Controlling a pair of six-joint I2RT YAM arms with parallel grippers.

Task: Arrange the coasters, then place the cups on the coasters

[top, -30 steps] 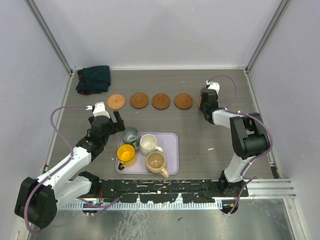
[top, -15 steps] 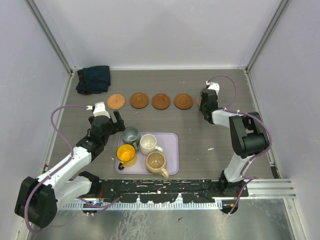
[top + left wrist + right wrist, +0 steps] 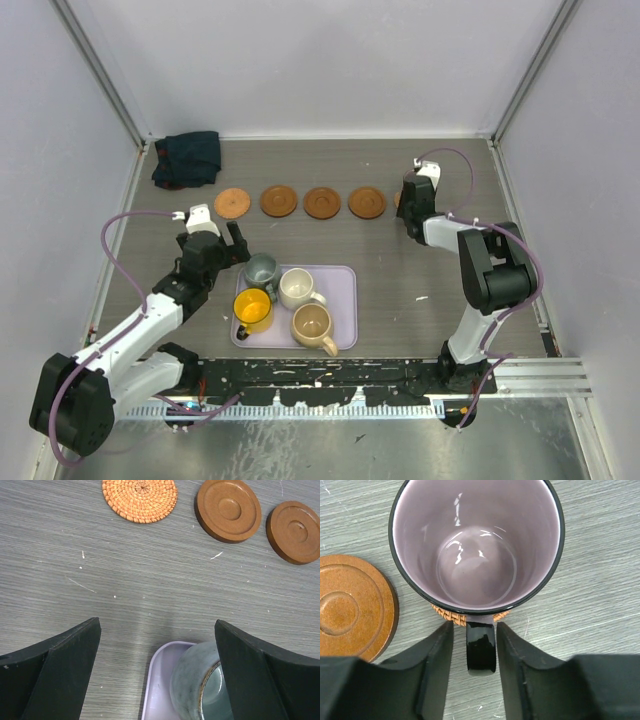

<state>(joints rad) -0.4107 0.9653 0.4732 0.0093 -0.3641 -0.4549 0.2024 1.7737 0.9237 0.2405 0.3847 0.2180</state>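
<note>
Purple cup (image 3: 476, 545), upright on woven coaster (image 3: 445, 613)

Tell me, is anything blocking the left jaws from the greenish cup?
Nothing I can see. The left jaws stand open, with the grey-green cup in view between them, in the corner of the lavender tray. Between that cup and the free coasters lies only bare table.

My left arm (image 3: 150, 318) is stretched forward and low, left gripper (image 3: 156, 630) wide open. My right arm (image 3: 490, 280) is folded, elbow up; right gripper (image 3: 475, 629) slants forward, jaws narrowly parted.
</note>
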